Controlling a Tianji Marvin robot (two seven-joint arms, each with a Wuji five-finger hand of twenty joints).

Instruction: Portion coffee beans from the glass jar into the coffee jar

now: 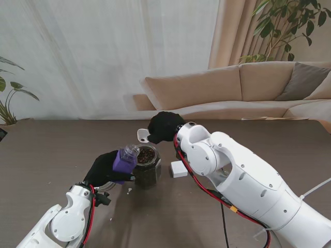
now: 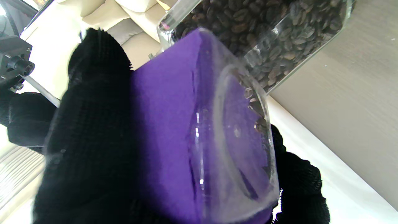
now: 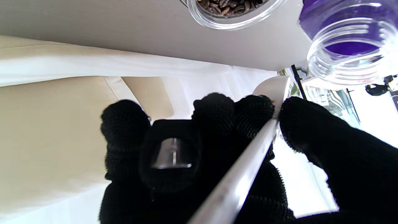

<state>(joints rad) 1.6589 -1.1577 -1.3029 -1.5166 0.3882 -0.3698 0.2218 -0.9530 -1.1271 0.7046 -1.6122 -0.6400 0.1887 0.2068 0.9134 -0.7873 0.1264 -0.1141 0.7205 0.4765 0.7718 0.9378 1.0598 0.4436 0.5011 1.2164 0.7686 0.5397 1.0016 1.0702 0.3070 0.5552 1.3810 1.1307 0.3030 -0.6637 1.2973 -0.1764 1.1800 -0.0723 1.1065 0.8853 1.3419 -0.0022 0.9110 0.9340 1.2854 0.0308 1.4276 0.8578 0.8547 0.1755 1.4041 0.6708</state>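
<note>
A glass jar (image 1: 147,166) full of coffee beans stands open on the table, also seen as the glass jar (image 2: 264,37) and the glass jar (image 3: 231,11). My left hand (image 1: 106,168) in a black glove is shut on a small clear coffee jar with a purple label (image 1: 125,158), held tilted just left of the bean jar with its mouth up; the coffee jar (image 2: 202,140) fills the left wrist view, and the coffee jar (image 3: 348,43) shows its open mouth. My right hand (image 1: 164,127) is shut on a white scoop (image 1: 143,135) just behind the bean jar; the scoop (image 3: 248,161) runs between fingers and thumb.
A small white box (image 1: 179,169) lies right of the bean jar, beside my right forearm (image 1: 243,181). A round lid (image 1: 106,185) sits under my left hand. Small white bits lie on the table (image 1: 46,155) near my left wrist. A sofa stands behind the table.
</note>
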